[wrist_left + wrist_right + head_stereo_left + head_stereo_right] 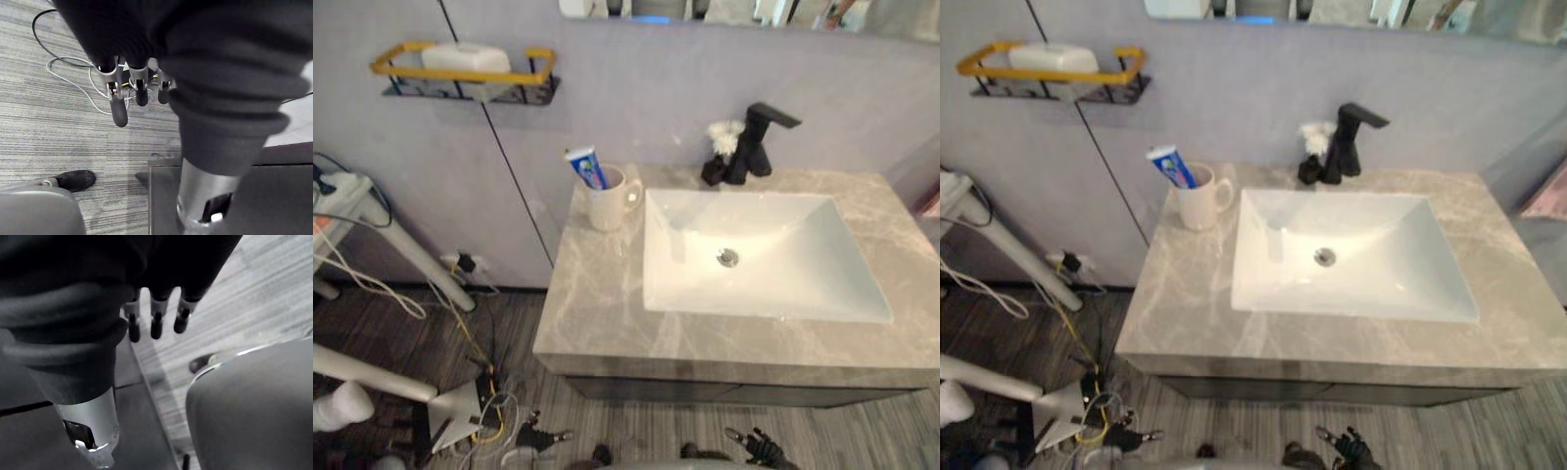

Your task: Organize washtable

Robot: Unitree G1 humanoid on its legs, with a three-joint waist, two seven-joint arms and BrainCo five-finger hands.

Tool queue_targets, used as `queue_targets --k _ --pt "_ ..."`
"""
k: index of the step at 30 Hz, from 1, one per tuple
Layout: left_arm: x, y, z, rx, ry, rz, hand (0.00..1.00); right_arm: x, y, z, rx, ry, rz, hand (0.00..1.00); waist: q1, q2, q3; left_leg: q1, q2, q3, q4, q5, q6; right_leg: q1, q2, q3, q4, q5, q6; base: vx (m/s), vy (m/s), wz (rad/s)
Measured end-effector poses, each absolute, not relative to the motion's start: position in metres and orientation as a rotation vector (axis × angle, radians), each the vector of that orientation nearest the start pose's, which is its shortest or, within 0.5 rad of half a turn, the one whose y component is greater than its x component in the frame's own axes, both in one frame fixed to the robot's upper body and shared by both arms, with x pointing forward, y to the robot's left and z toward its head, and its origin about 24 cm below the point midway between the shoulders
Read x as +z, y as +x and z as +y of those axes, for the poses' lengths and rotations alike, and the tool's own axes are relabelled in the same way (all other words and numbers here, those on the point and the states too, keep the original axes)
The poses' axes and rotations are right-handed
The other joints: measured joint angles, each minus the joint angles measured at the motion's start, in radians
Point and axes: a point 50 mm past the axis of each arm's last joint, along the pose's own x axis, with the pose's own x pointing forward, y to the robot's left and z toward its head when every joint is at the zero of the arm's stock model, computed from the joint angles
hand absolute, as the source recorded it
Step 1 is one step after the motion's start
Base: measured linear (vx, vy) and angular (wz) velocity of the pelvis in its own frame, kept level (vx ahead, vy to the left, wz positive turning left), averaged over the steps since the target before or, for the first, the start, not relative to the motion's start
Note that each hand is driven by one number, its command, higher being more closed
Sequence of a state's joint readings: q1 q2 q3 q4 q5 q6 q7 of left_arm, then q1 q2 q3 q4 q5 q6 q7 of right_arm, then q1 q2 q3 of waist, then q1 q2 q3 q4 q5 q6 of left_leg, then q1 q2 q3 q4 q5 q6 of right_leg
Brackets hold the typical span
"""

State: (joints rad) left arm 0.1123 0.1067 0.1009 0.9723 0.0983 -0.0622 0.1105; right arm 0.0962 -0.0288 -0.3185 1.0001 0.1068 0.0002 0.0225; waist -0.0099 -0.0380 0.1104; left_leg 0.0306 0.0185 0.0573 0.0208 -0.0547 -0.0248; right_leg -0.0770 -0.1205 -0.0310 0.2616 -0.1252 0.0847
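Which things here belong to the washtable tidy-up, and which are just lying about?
Job:
mug holding toothpaste tube, on the countertop
white-tufted black item beside the faucet
sink
left hand, right hand, both open over the floor

Lying about:
wall shelf with a white block
floor cables
white stand legs

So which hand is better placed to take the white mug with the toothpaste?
Left, probably. The mug stands left of the sink on the counter. The left hand and the right hand both hang open over the floor.
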Motion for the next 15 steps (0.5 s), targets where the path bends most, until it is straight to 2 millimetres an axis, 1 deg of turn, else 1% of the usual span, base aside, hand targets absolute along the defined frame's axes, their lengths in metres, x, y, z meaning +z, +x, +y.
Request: queue_targets --k 1,2,4,5,6,7,8,9,10,11,12,13,14,15 --pt "-0.151 0.108 0.209 0.192 0.2 1.0 0.0 -0.158 0.095 -0.203 -0.362 0.231 1.045 0.0 -0.003 0.0 0.001 -0.017 -0.002 -0.029 0.018 -0.003 -0.001 -0.018 0.013 0.07 0.047 -0.007 0.006 0.01 0.032 0.75" --pt "-0.149 0.114 0.206 0.178 0.198 0.984 0.0 -0.159 0.091 -0.202 -0.362 0.23 1.047 0.0 -0.002 -0.003 0.0 -0.031 0.001 -0.054 0.031 -0.003 -0.001 -0.021 0.02 0.116 0.077 -0.014 0.008 0.02 0.015 0.87" --pt "-0.148 0.121 0.196 0.166 0.174 0.959 0.0 -0.158 0.091 -0.198 -0.335 0.213 1.037 0.0 0.001 -0.005 -0.002 -0.051 0.006 -0.101 0.047 -0.002 -0.003 -0.03 0.027 0.157 0.129 -0.037 0.014 0.02 -0.099 0.8" --pt "-0.148 0.122 0.194 0.156 0.177 0.954 0.0 -0.158 0.092 -0.198 -0.325 0.206 1.031 0.0 0.003 -0.004 -0.001 -0.058 0.006 -0.114 0.054 -0.001 -0.004 -0.035 0.032 0.18 0.151 -0.05 0.011 0.01 -0.154 0.82" --pt "-0.147 0.122 0.193 0.146 0.183 0.951 0.0 -0.157 0.094 -0.192 -0.301 0.201 1.022 0.0 0.001 -0.014 -0.005 -0.067 -0.001 -0.142 0.062 0.003 -0.011 -0.041 0.041 0.234 0.192 -0.082 0.004 0.0 -0.149 0.74" --pt "-0.147 0.122 0.192 0.146 0.182 0.952 0.0 -0.158 0.094 -0.186 -0.278 0.203 1.026 0.0 0.003 -0.028 -0.015 -0.079 -0.003 -0.162 0.074 0.002 -0.02 -0.035 0.051 0.273 0.194 -0.108 -0.003 0.0 -0.239 0.65" --pt "-0.147 0.124 0.191 0.147 0.179 0.948 0.0 -0.158 0.095 -0.182 -0.268 0.208 1.028 0.0 0.012 -0.033 -0.019 -0.089 0.0 -0.167 0.087 0.0 -0.025 -0.031 0.055 0.282 0.182 -0.117 -0.006 0.0 -0.26 0.36" --pt "-0.146 0.128 0.19 0.151 0.173 0.934 0.0 -0.158 0.097 -0.177 -0.24 0.201 1.025 0.0 0.034 -0.035 -0.022 -0.116 0.008 -0.17 0.113 -0.005 -0.039 -0.03 0.06 0.277 0.15 -0.138 -0.01 -0.05 -0.265 0.18" --pt "-0.145 0.13 0.188 0.15 0.166 0.928 0.0 -0.156 0.102 -0.176 -0.229 0.191 1.004 0.0 0.045 -0.036 -0.022 -0.151 0.016 -0.182 0.137 -0.003 -0.058 -0.03 0.068 0.268 0.117 -0.156 -0.018 -0.09 -0.218 0.21" --pt "-0.144 0.133 0.185 0.147 0.156 0.921 0.0 -0.154 0.105 -0.176 -0.223 0.185 0.99 0.0 0.048 -0.035 -0.018 -0.174 0.021 -0.196 0.15 0.001 -0.065 -0.032 0.074 0.26 0.108 -0.165 -0.021 -0.17 -0.212 0.54" --pt "-0.142 0.142 0.173 0.131 0.126 0.898 0.0 -0.152 0.108 -0.18 -0.224 0.167 0.967 0.0 0.039 -0.002 0.004 -0.198 0.036 -0.231 0.171 0.009 -0.077 -0.033 0.093 0.222 0.111 -0.16 -0.028 -0.2 -0.196 0.89" --pt "-0.14 0.149 0.164 0.113 0.111 0.876 0.0 -0.15 0.11 -0.185 -0.231 0.148 0.957 0.0 0.024 0.022 0.021 -0.212 0.05 -0.251 0.169 0.023 -0.095 -0.033 0.1 0.177 0.125 -0.161 -0.043 -0.21 -0.17 0.93" --pt "-0.14 0.15 0.16 0.101 0.107 0.873 0.0 -0.15 0.111 -0.187 -0.233 0.141 0.953 0.0 0.023 0.029 0.027 -0.22 0.059 -0.243 0.163 0.031 -0.098 -0.034 0.103 0.159 0.133 -0.162 -0.051 -0.23 -0.149 0.82" --pt "-0.14 0.15 0.153 0.075 0.108 0.875 0.0 -0.149 0.112 -0.19 -0.244 0.13 0.949 0.0 0.022 0.037 0.032 -0.224 0.091 -0.18 0.14 0.016 -0.067 -0.033 0.123 0.114 0.132 -0.16 -0.072 -0.23 -0.16 0.73"
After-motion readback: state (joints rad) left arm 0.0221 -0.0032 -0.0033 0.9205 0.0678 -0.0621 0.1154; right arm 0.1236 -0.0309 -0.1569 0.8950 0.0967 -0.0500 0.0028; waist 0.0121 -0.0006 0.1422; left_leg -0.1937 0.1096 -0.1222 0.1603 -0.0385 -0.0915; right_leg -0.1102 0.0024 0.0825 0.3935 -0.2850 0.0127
